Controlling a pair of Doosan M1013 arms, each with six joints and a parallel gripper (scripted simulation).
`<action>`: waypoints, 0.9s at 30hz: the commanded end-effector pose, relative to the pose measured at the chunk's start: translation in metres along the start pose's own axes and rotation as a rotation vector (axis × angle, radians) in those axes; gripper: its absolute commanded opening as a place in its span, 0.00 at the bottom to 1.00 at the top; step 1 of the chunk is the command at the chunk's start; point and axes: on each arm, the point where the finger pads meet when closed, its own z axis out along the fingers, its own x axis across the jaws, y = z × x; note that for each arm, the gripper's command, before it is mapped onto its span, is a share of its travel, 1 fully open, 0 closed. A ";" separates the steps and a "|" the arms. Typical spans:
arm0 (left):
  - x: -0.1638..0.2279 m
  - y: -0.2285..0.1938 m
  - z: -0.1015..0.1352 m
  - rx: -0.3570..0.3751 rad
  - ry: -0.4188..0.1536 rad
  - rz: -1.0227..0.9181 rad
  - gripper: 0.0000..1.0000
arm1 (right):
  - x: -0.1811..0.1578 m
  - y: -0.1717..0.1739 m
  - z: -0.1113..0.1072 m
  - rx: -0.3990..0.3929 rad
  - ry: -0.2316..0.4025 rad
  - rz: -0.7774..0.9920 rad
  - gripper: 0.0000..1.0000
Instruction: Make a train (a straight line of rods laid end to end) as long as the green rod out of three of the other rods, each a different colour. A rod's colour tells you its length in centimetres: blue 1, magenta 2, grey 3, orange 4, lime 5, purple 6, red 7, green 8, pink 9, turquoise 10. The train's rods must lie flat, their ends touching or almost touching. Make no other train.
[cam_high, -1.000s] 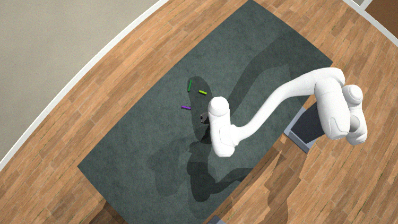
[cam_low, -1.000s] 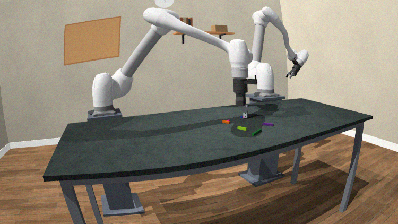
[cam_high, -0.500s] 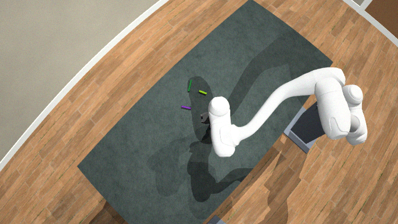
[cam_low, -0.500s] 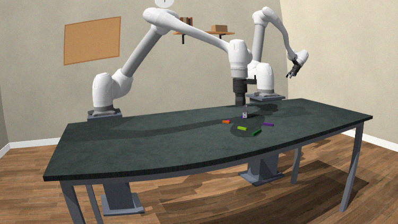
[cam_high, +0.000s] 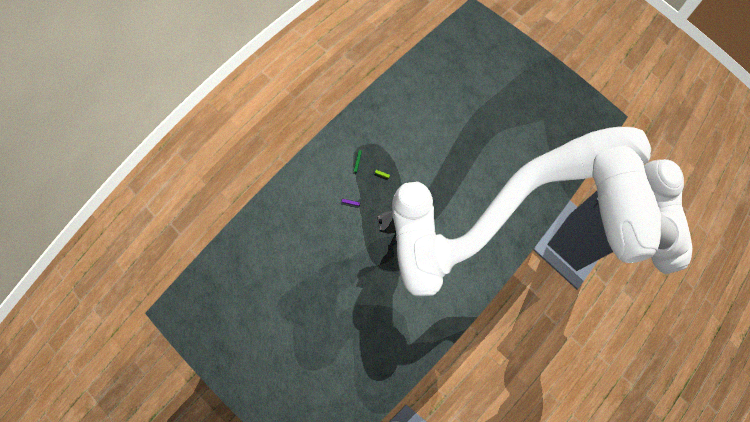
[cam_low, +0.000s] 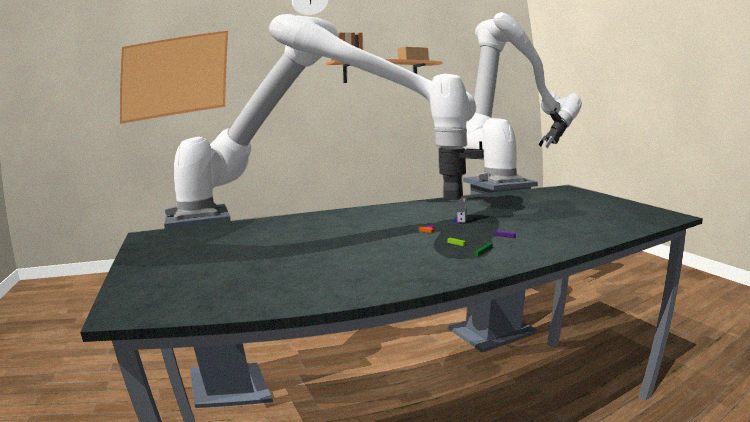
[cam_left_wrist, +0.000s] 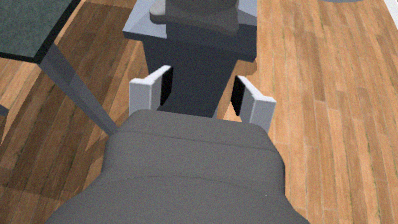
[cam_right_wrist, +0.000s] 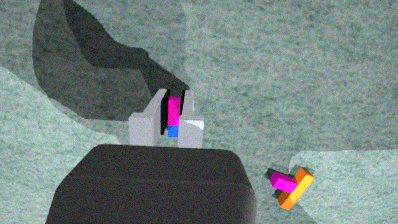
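My right gripper (cam_right_wrist: 175, 103) (cam_low: 461, 217) is low at the table, shut on a magenta rod (cam_right_wrist: 174, 111). A blue rod (cam_right_wrist: 173, 131) (cam_low: 455, 220) lies in line against that rod's end. An orange rod (cam_right_wrist: 300, 186) (cam_low: 425, 229) lies apart, with a second magenta rod (cam_right_wrist: 283, 182) (cam_low: 430, 226) end-on at its side. The green rod (cam_high: 357, 162) (cam_low: 483, 249), lime rod (cam_high: 382, 174) (cam_low: 456, 241) and purple rod (cam_high: 350, 202) (cam_low: 505, 234) lie separately. My left gripper (cam_left_wrist: 202, 84) (cam_low: 545, 142) is open and empty, off the table. The right arm hides the orange, blue and magenta rods in the top view.
The dark table (cam_high: 251, 272) (cam_low: 236, 272) carries all the rods. The lime, green and purple rods lie on the side of the right gripper away from the arm bases. The left arm's base pedestal (cam_left_wrist: 190, 75) is below its open fingers.
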 end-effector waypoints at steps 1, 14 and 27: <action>0.000 0.000 0.000 -0.001 0.000 0.000 1.00 | 0.000 0.000 -0.001 0.002 0.000 0.000 0.36; 0.000 0.000 0.000 -0.001 0.000 0.000 1.00 | 0.000 0.000 -0.001 0.002 0.000 0.000 0.54; 0.000 0.000 0.000 -0.001 0.000 0.000 1.00 | 0.000 0.000 -0.006 0.002 0.000 0.000 0.54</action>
